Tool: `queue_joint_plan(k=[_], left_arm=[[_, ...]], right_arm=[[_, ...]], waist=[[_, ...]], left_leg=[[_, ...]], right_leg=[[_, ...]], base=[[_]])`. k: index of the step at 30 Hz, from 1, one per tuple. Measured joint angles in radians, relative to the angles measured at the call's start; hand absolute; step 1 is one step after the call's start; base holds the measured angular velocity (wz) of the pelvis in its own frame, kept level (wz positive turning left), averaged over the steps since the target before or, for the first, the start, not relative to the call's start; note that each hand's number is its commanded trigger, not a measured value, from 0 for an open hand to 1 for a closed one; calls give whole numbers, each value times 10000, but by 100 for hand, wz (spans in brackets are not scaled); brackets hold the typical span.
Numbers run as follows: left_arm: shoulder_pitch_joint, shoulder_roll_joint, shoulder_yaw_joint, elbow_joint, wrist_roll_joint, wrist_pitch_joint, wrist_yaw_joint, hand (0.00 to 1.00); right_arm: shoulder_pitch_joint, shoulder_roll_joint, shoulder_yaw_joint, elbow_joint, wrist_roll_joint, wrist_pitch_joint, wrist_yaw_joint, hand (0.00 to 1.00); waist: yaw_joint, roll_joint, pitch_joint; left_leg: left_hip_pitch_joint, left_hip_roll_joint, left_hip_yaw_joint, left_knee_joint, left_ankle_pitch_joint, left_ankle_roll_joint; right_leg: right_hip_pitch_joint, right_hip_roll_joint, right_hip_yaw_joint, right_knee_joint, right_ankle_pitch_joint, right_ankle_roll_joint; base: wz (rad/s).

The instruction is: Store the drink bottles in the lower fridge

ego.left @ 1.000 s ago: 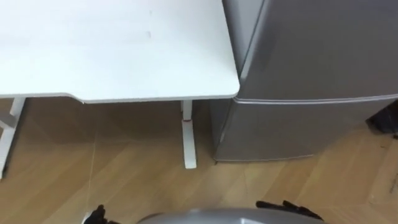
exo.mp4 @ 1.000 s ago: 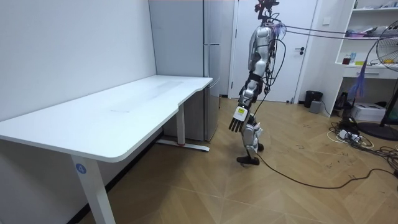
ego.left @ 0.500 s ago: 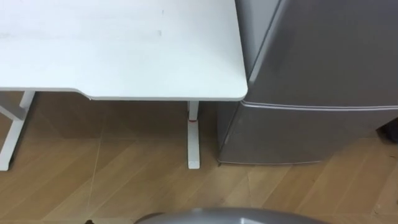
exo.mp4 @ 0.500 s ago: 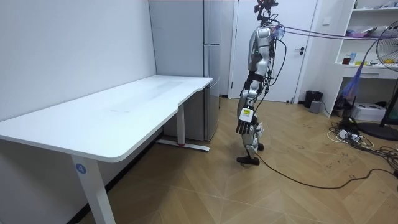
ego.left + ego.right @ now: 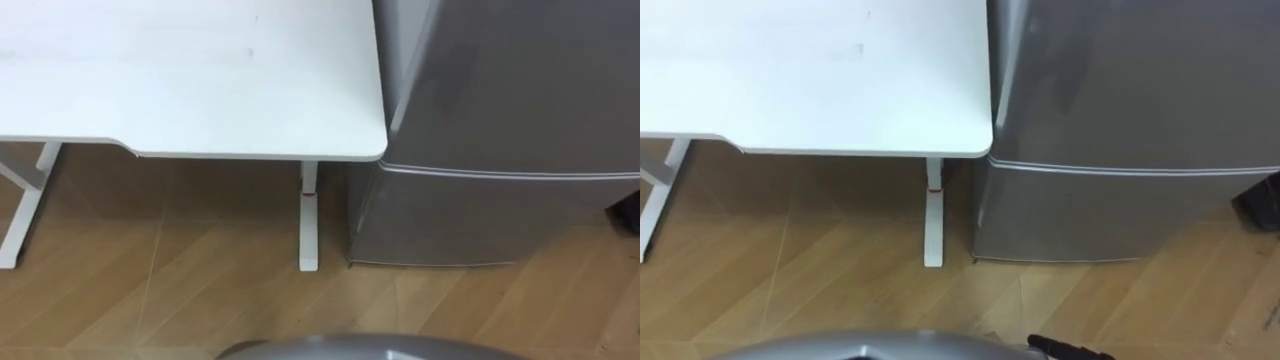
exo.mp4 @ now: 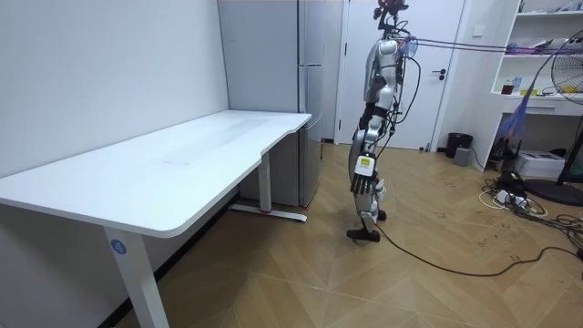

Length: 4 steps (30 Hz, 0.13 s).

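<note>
The white table stood on a pale wooden floor, its rounded corner just beside the grey fridge; its white leg ended in a flat foot resting on the boards near the fridge's base, which also sat directly on the floor. At the room view's right, well apart from the table, the floor carried a fan's base, a small dark bin and a tangle of cables.

The number "4" on a blue sticker on the table leg
</note>
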Motion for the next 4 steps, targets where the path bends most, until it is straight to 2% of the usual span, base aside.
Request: queue_joint_plan(k=[4], left_arm=[[-81, -68, -57, -5, -9, -34, 1, 0]], right_arm=[[-13, -48, 198, -28, 85, -16, 71, 0]], waist=[[9, 19, 0]], left_leg=[[-2, 62, 0, 15, 24, -49]], right_leg=[[34, 64, 43, 3, 2, -4]], base=[[0]])
